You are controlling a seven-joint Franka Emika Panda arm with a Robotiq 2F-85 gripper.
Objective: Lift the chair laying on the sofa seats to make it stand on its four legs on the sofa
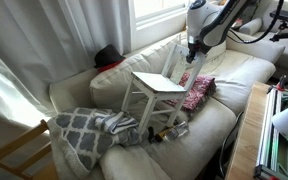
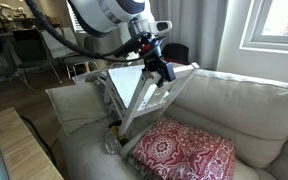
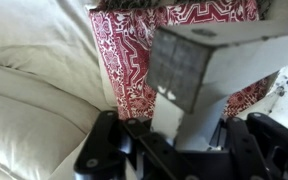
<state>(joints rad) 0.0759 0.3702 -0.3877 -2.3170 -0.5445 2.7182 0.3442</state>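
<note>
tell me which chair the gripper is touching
The small white-painted wooden chair on the cream fabric sofa, with the gripper closed against it; the light natural-wood chair frame stands off the sofa, untouched.

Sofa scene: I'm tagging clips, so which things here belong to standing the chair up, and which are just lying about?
For the job: the chair, tilted; the sofa under it; the claw, closed against the chair.

Lying about: red patterned cushion; grey patterned blanket; light wooden frame beside the sofa; dark item on the sofa back.
</note>
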